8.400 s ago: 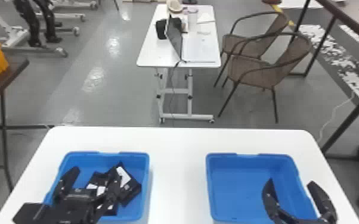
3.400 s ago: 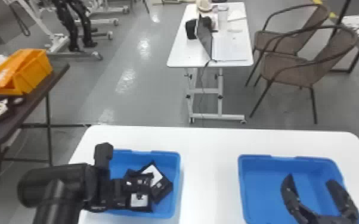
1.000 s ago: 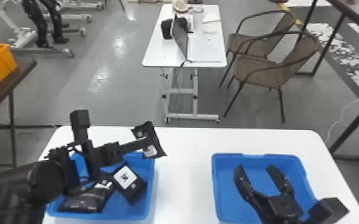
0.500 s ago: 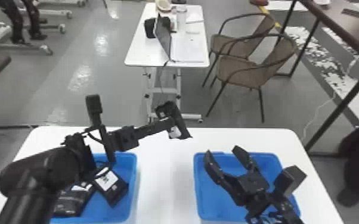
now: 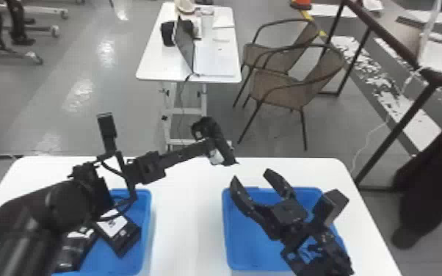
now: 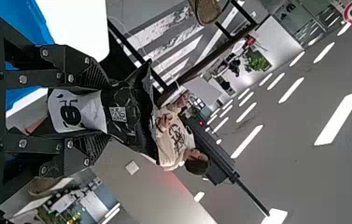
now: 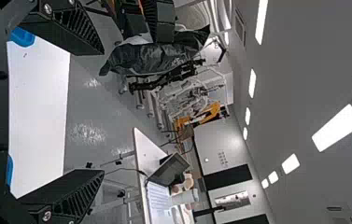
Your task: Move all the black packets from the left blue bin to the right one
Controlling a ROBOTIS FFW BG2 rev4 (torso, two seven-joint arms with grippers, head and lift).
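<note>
The left gripper (image 5: 207,141) is pinching a black packet (image 5: 226,151) tight, and it is holding it up high over the white table (image 5: 187,220), between the two bins but nearer the right one. The right gripper (image 5: 252,174) is sitting over the right blue bin (image 5: 253,247) with its two fingers spread wide and nothing in them. From that empty gripper, the packet is lying ahead and off to the left, close to the left finger's tip but not touching it. The packet's long side is slanting from far left to near right, across the fingers that are pinching it. Two more black packets (image 5: 121,235) are resting in the left blue bin (image 5: 147,213). I'm guessing the packet is getting passed across, as the right hand is so near. For that, the open fingers are needing to go left and forward so the packet is ending up in their gap, or else the left finger is maybe bumping it.
</note>
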